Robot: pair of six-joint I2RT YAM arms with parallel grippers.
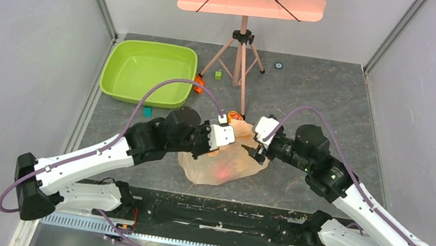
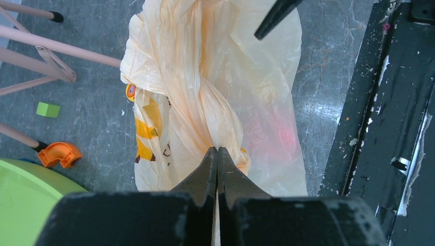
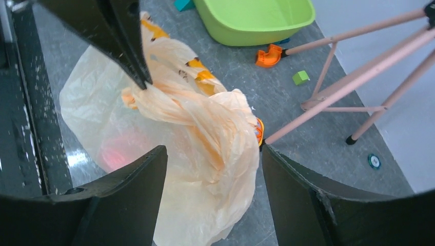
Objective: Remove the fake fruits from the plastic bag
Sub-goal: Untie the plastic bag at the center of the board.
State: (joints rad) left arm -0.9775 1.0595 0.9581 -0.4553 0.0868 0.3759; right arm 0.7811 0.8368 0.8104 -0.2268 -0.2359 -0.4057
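Firstly, tub (image 1: 145, 70): lime green, far left of the table.
teal block (image 1: 147, 111): just in front of the tub.
orange piece (image 1: 199, 83): curved, at the tub's right corner.
cube (image 1: 218, 75): green, beside a stand leg.
left gripper (image 2: 217, 152): clenched on a twisted fold of the bag (image 1: 232, 164), fingertips pressed together.
bag: crumpled on the table between both grippers, top gathered into a rope.
fruit (image 2: 279, 128): one red shape glowing through the film, inside the bag; others not made out.
stand (image 1: 239, 61): pink tripod behind the bag.
right gripper (image 3: 214, 149): released, fingers spread either side of the gathered top; contact cannot be told.
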